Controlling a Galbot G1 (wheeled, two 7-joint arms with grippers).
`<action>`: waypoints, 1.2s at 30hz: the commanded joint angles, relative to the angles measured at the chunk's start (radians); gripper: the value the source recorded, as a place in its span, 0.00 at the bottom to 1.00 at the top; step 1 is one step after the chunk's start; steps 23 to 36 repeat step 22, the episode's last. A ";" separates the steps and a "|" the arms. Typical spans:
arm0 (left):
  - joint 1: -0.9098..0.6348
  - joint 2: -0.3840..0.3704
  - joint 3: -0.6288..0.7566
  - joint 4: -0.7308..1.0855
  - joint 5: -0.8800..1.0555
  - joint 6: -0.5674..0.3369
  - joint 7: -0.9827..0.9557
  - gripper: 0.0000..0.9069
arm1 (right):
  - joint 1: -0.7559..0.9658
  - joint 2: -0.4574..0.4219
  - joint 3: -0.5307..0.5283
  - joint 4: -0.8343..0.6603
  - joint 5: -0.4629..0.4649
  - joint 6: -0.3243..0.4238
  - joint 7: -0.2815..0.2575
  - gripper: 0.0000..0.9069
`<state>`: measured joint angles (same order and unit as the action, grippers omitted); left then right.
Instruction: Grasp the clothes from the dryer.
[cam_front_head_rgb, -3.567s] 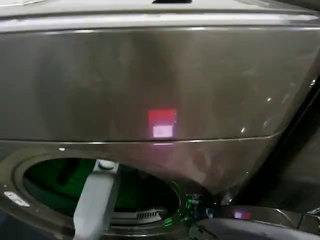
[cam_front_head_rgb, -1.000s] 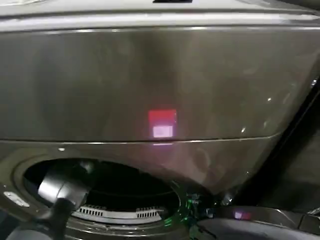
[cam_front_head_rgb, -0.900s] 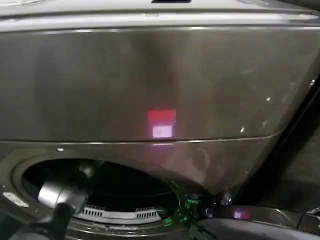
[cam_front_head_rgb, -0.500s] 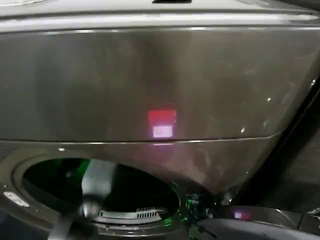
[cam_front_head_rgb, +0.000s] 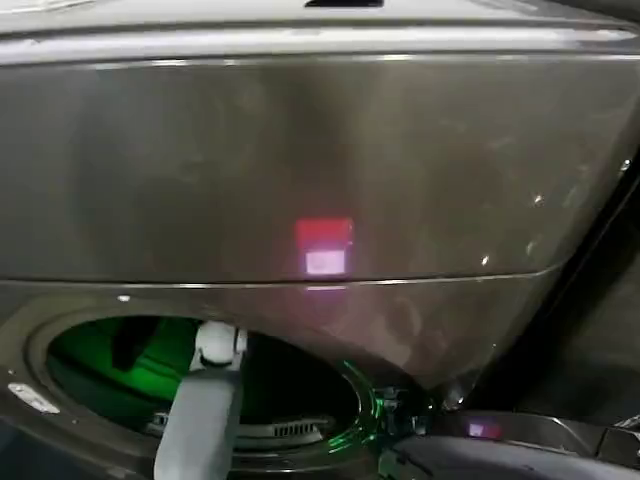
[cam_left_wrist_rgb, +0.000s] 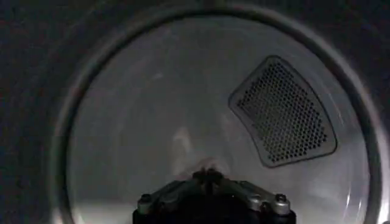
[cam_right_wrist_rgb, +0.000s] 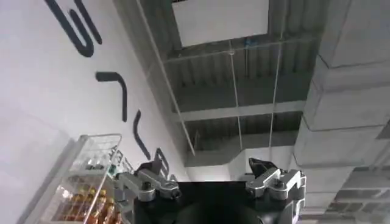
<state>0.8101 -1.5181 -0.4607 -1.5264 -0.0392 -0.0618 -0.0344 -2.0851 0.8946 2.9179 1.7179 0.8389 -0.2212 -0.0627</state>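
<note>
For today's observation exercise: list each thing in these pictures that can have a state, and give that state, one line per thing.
dryer: porthole open, red light on, green glow inside.
left pincer: inside the drum, closed, nothing held.
right pincer: parked away from the dryer, aimed at the ceiling, open, empty.
perforated vent: uncovered on the drum's back wall.

Industrial hall: dryer (cam_front_head_rgb: 300, 170), exposed ceiling ducts (cam_right_wrist_rgb: 347, 91), stocked rack (cam_right_wrist_rgb: 85, 182).

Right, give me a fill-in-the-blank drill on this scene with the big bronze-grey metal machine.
The left gripper is in the drum of the bronze-grey metal dryer, reached through its round ____.
The small square light on the dryer's front glows ____.
The right gripper, aimed up at the ceiling, has its fingers ____.
Missing words: porthole; red; open.
</note>
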 joint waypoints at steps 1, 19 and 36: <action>0.060 0.001 -0.010 -0.097 -0.019 -0.012 -0.033 0.00 | 0.004 0.005 -0.002 0.004 0.002 0.014 -0.001 1.00; 0.048 0.025 0.006 -0.090 -0.048 0.014 -0.029 0.00 | 0.001 0.007 0.001 0.013 -0.030 -0.028 -0.009 1.00; 0.046 0.023 0.012 -0.084 -0.045 0.014 -0.027 0.00 | 0.000 0.009 0.001 0.011 -0.031 -0.028 -0.009 1.00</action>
